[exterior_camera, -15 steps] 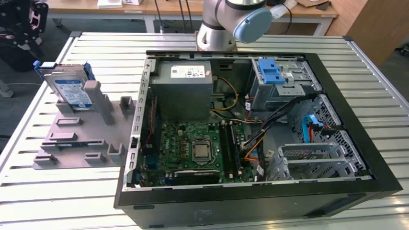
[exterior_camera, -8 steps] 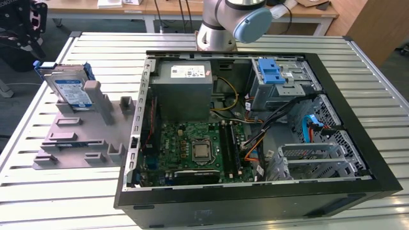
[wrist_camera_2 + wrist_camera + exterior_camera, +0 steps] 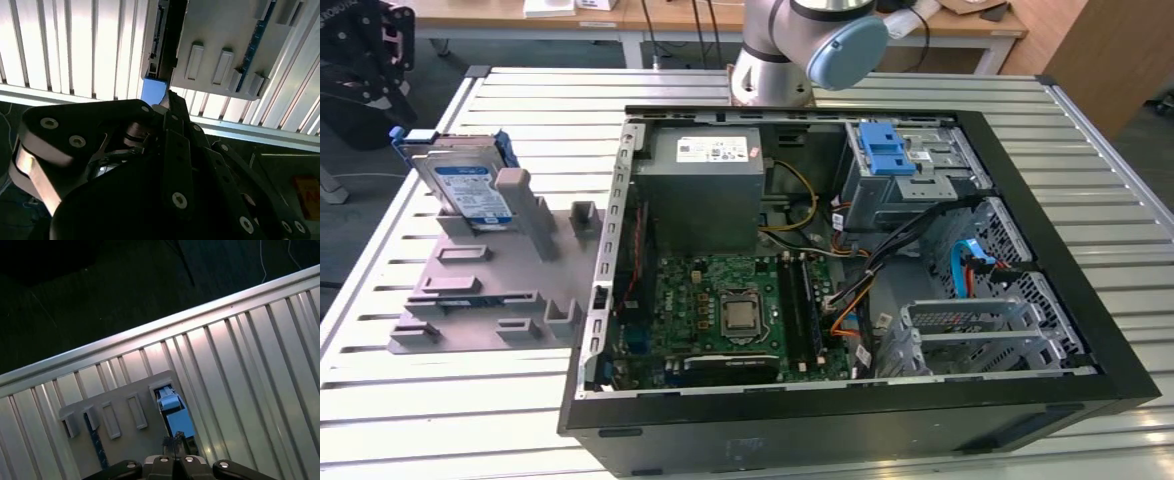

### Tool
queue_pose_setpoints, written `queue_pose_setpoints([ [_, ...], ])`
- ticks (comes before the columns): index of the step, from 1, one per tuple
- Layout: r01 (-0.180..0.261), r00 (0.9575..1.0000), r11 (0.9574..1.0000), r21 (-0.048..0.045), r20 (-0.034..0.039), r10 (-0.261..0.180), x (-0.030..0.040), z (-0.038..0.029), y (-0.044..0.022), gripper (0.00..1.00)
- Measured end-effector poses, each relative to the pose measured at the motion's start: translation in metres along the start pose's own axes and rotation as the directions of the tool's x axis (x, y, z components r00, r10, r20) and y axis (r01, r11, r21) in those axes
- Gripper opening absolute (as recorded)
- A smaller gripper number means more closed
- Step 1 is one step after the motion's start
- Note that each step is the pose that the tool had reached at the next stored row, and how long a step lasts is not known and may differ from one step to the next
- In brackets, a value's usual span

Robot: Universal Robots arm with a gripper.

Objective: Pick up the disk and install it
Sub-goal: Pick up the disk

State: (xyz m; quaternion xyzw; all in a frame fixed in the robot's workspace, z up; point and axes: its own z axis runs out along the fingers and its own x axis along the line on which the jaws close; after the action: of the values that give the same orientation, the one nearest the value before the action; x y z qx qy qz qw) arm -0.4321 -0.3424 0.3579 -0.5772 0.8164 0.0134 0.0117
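**Disk parked in holder, pincer near, nothing held**

Exterior view, L to R: the disk stands upright at the far end of a grey slotted holder on the ribbed table. Its white-and-blue label faces the cam, w/ a blue frame along its edges. Just beside the holder lies the open PC case. Inside it are a grey power-supply box w/ a small white label, a green motherboard and, further R, a bright blue latch; print too small to read.

First wrist view: gripper narrow, tips almost together, holding nothing, w/ the disk's top edge just beyond it.
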Motion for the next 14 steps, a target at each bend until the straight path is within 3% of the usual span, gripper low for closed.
queue_pose_setpoints([
  [3, 0.054, 0.9985, 0.9985, -0.0020, -0.0004, -0.054, 0.0001, 0.0014, 0.0000, 0.11],
  [6, 0.109, 0.9941, 0.9940, -0.0037, -0.0007, -0.109, 0.0001, 0.0025, -0.0001, 0.11],
  [9, 0.162, 0.9868, 0.9867, -0.0055, -0.0008, -0.162, 0.0001, 0.0035, -0.0001, 0.11],
  [13, 0.229, 0.9734, 0.9733, -0.0080, -0.0010, -0.229, 0.0002, 0.0045, -0.0001, 0.11],
  [14, 0.234, 0.9722, 0.9722, -0.0082, -0.0011, -0.234, 0.0002, 0.0044, 0.0000, 0.11],
])
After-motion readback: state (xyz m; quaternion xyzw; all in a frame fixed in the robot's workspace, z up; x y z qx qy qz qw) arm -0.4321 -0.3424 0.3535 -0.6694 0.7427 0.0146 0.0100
